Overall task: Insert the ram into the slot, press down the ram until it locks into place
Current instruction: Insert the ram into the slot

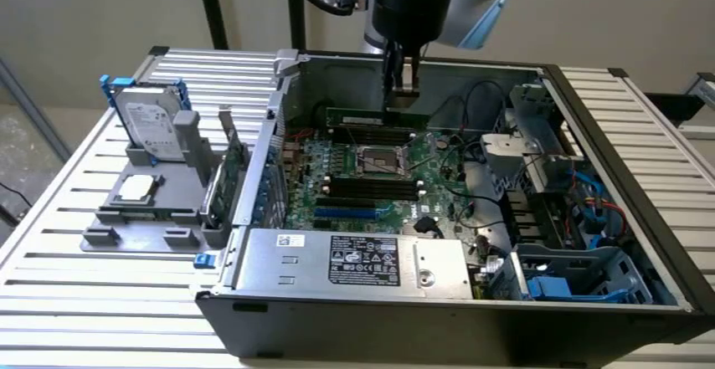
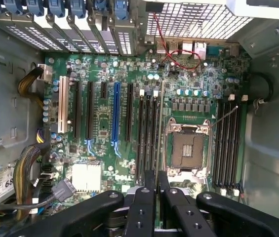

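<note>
Holding: gripper [image 1: 403, 94] has the ram [image 1: 374, 118] by its top edge, jaws clamped on it.
Fingers: in wrist view the fingers [image 2: 148, 197] sit close together w/ just a thin gap btwn them.
Ram: long side level, pale label toward the ext view camera. It hangs under the gripper, up above the board [image 1: 335, 164] and apart from it.
Slot: black slot [image 2: 146, 138] is one of a bank of parallel ones just beside the CPU socket [image 2: 186, 148]. In wrist view this bank lines up w/ the fingers. Ram not yet in it.
2nd bank: more black slots [image 2: 226, 148] on the socket's other side, white clips at their ends.
Blue socket: [image 2: 115, 113] stands among black card sockets, beyond the slot bank from the CPU socket.
Case: open case [image 1: 447, 327] lies on a slatted table [image 1: 67, 302], board facing up.
PSU: silver box [image 1: 357, 264] w/ black label along the case's near edge in ext view.
Wires: red wire [image 2: 179, 54] loops near the board's rear ports.
Tray: grey tray [image 1: 134, 218] on the table at ext view's left, outside the case. It carries an HDD [image 1: 151, 126] stood upright, a chip [image 1: 136, 187] lying flat and a green card [image 1: 229, 168] on edge next to the case wall.
</note>
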Robot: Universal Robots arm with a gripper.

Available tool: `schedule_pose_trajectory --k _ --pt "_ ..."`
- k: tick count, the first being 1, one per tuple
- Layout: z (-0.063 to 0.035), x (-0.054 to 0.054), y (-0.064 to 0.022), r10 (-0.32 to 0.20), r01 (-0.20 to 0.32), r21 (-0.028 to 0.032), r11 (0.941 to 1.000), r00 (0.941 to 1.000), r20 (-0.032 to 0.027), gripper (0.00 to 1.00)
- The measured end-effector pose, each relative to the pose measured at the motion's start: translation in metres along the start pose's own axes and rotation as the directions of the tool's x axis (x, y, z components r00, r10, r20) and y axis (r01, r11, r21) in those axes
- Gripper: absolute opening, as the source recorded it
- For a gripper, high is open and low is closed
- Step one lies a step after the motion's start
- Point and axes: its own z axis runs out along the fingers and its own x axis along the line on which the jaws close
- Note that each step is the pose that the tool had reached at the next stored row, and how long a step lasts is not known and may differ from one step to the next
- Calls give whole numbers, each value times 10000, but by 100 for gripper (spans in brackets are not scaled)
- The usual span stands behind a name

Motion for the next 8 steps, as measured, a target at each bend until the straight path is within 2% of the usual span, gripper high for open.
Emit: schedule_pose_trajectory --k 8 --pt "144 4 -85 1 -1 0 10000 10000 -12 13"
